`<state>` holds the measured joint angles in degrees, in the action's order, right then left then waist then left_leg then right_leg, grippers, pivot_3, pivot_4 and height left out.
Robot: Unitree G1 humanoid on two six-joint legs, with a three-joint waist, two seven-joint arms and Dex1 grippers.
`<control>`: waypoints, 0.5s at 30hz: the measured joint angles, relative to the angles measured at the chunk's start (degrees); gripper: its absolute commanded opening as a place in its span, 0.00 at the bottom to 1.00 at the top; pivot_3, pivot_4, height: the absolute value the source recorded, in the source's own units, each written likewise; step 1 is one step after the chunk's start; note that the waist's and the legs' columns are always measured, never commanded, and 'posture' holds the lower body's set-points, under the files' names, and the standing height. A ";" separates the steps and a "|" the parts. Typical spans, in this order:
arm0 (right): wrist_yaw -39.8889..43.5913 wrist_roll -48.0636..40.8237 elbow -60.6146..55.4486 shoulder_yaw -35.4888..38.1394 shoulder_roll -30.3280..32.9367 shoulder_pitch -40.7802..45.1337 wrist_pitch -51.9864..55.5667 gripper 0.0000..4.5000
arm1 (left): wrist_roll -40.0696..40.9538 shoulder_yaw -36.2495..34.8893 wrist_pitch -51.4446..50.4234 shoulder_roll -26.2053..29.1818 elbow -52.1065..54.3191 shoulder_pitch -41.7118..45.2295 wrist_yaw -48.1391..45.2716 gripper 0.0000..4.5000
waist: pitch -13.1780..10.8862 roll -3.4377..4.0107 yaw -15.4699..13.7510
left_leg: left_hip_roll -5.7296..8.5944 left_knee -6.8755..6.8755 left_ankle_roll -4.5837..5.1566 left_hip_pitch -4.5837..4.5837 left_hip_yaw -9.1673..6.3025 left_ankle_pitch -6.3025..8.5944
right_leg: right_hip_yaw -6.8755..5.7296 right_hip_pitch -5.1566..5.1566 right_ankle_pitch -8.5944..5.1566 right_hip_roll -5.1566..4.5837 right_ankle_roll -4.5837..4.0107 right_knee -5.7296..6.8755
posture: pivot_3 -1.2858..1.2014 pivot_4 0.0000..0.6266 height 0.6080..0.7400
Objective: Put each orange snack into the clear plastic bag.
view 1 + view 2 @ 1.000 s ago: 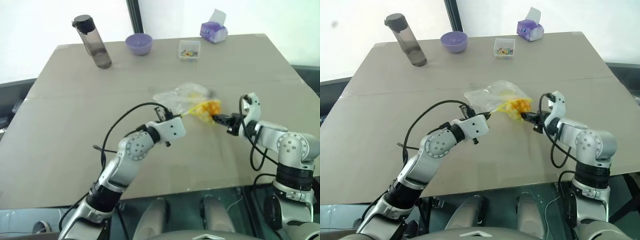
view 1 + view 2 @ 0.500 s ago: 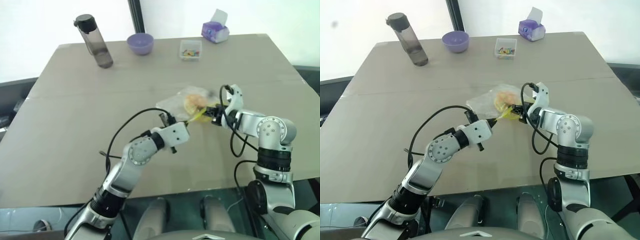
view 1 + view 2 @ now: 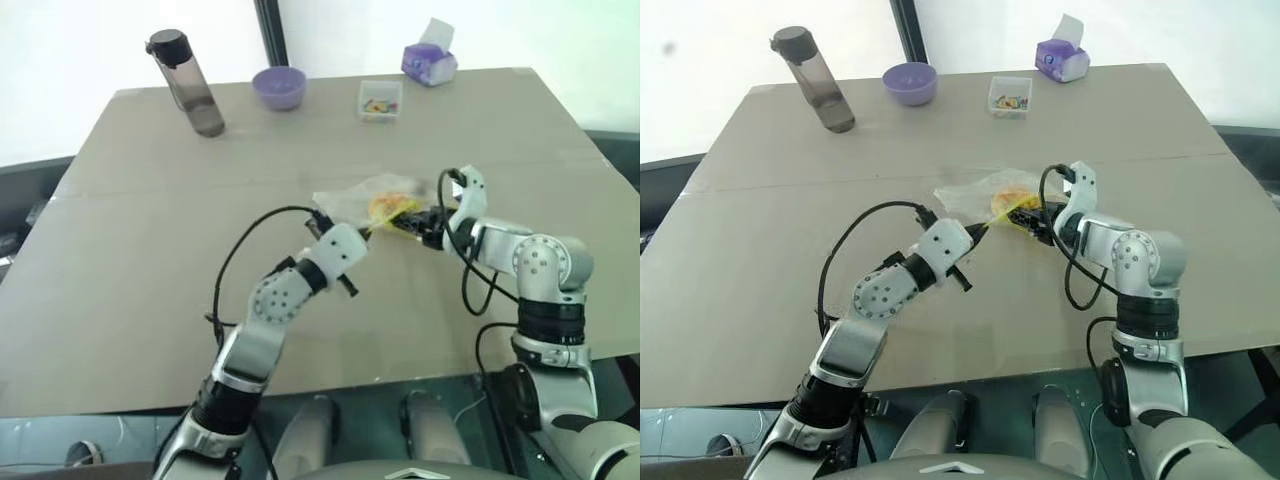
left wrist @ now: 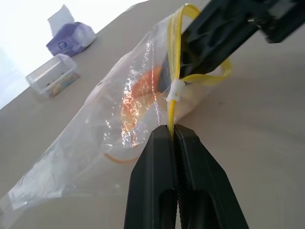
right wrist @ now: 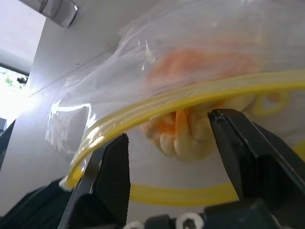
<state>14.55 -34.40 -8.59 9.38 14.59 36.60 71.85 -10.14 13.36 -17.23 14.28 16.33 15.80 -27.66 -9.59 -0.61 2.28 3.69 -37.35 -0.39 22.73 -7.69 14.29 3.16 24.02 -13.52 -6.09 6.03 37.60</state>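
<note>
The clear plastic bag (image 3: 345, 204) lies crinkled at mid-table, its mouth toward my right arm. My left gripper (image 4: 172, 131) is shut on the bag's yellow strip (image 4: 171, 71), holding that edge up. The orange snack (image 5: 189, 128) sits inside the bag, also visible through the plastic as the orange snack (image 4: 139, 98). My right gripper (image 5: 169, 160) is open at the bag's mouth, its black fingers (image 5: 110, 183) spread either side of the snack and just short of it. The same right gripper (image 3: 417, 225) sits close to the right of the left one.
Along the table's far edge stand a dark bottle (image 3: 190, 85), a purple bowl (image 3: 279, 87), a small clear box of coloured bits (image 3: 379, 100) and a purple tissue box (image 3: 429, 63). Bare tabletop (image 3: 150, 250) spreads to the left and front.
My right gripper carried the snack leftward into the bag's mouth, then opened and let it go. The left wrist rolled while keeping its grip on the strip.
</note>
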 measured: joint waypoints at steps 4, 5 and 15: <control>7.47 0.54 -3.35 -3.67 9.77 -4.66 -3.47 0.62 | 1.72 -1.55 -1.70 -0.58 0.00 0.15 0.46 0.00 | 0.00 0.00 -0.01 | 0.02 -0.03 0.00 0.00 0.02 0.00 | 0.00 -0.03 0.00 -0.01 0.00 -0.02 | 0.52 0.24 0.99; 9.51 0.96 -4.10 -4.77 12.30 -5.95 -5.06 0.62 | 2.03 -1.55 -1.88 -0.63 0.00 0.17 0.48 0.00 | 0.00 0.00 -0.01 | 0.02 -0.03 0.00 0.00 0.02 0.00 | 0.00 -0.03 0.00 -0.01 0.01 -0.03 | 0.52 0.24 0.99; 19.90 25.96 1.65 -22.44 29.92 -9.80 -38.77 0.62 | 3.52 -1.60 -2.47 -0.76 -0.04 0.30 1.59 0.00 | -0.01 -0.03 0.10 | -0.01 -0.04 -0.03 -0.04 0.06 -0.02 | 0.00 -0.08 -0.01 -0.01 0.03 -0.07 | 0.52 0.24 0.99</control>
<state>34.45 -8.43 -6.94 -13.07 44.51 26.81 33.08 -6.61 11.76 -19.70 13.52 16.28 16.10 -26.07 -9.60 -0.64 2.38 3.69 -37.39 -0.42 22.68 -7.63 14.27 3.16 23.94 -13.53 -6.10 6.06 37.53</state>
